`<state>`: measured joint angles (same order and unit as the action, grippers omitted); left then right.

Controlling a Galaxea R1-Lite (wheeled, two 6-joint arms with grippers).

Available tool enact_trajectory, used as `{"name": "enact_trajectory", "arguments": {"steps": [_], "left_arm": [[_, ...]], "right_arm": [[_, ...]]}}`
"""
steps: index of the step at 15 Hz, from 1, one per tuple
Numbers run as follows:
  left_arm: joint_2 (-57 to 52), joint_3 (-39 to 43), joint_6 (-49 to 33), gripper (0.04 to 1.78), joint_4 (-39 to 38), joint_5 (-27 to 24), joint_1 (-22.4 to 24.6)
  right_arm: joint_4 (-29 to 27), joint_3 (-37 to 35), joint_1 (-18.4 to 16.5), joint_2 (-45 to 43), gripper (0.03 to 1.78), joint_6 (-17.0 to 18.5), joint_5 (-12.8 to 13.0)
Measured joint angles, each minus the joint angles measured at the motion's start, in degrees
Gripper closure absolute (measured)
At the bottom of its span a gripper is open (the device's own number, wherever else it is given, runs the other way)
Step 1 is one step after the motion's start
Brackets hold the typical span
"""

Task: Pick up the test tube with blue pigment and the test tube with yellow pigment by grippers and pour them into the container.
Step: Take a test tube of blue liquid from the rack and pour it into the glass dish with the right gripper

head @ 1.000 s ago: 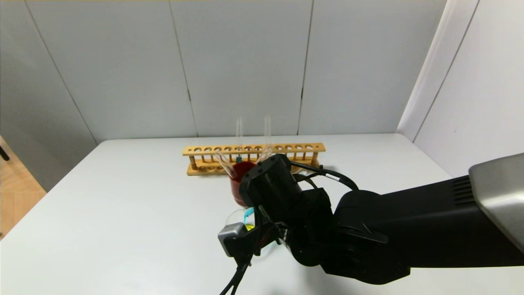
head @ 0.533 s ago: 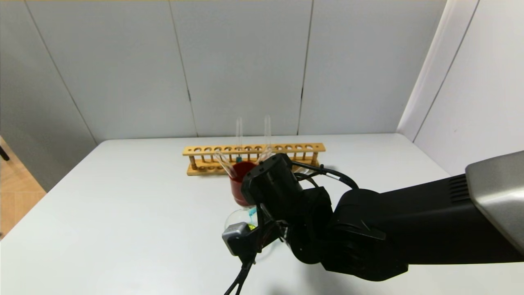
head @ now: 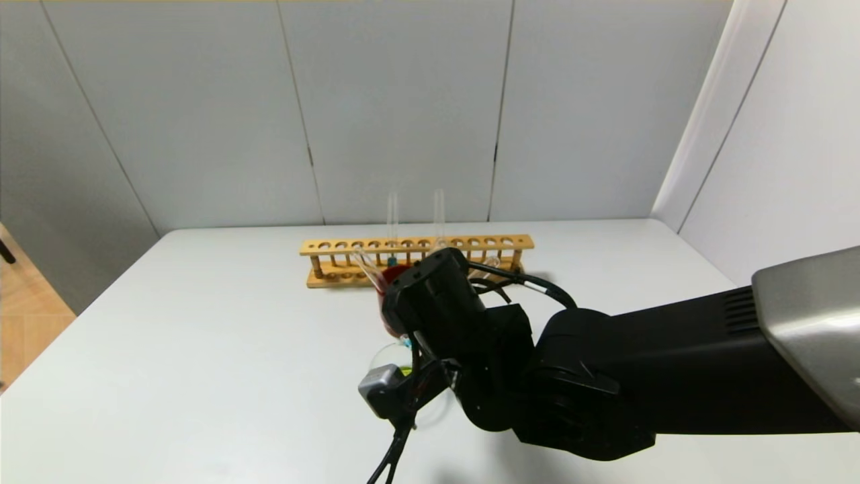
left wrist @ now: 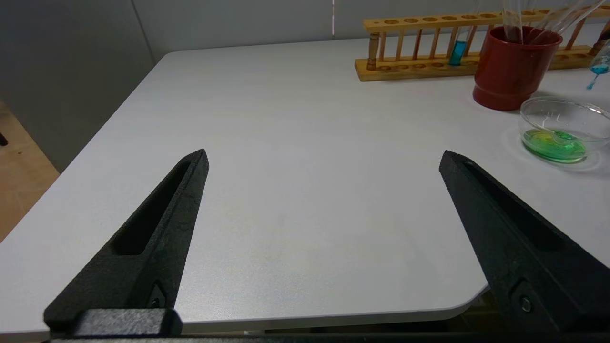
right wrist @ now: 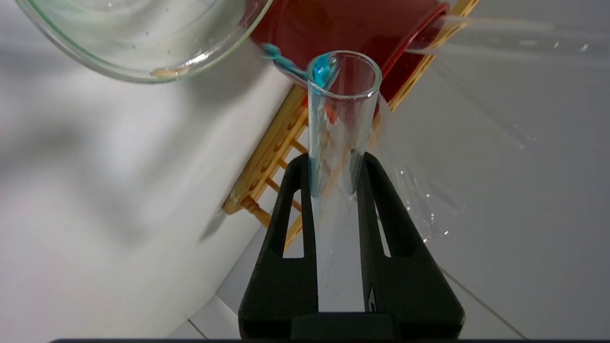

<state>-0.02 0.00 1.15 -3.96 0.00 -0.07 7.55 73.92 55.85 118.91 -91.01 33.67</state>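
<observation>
Here right gripper (right wrist: pixel 333 164) tips blue-pigment tube (right wrist: pixel 340 124) above container (left wrist: pixel 564 125).

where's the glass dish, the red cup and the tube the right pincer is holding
glass dish (left wrist: pixel 591 110): left wrist view, bare far rim above the green liquid.
red cup (left wrist: pixel 511 78): left wrist view, outer side wall.
test tube (right wrist: pixel 339 128): right wrist view, clear wall between mouth and pincer.

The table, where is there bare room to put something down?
The table is bare from the wooden rack and red cup across to the left gripper. It is crowded around the glass dish, where the right gripper tips the blue tube.
</observation>
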Motion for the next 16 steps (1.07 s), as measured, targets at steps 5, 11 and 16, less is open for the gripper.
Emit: {"name": "enact_trajectory", "arguments": {"steps": [5,11,16], "left_arm": [[0.0,0.0,0.0,0.11,0.0,0.0,0.0],[0.0,0.0,0.0,0.11,0.0,0.0,0.0],[0.0,0.0,0.0,0.11,0.0,0.0,0.0]], "right_arm": [[-0.1,0.2,0.8,0.4,1.54,-1.0,0.2],[-0.1,-0.7,1.8,0.4,1.54,-2.7,1.7],[-0.1,-0.8,2.3,0.4,1.54,-4.1,1.9]]}}
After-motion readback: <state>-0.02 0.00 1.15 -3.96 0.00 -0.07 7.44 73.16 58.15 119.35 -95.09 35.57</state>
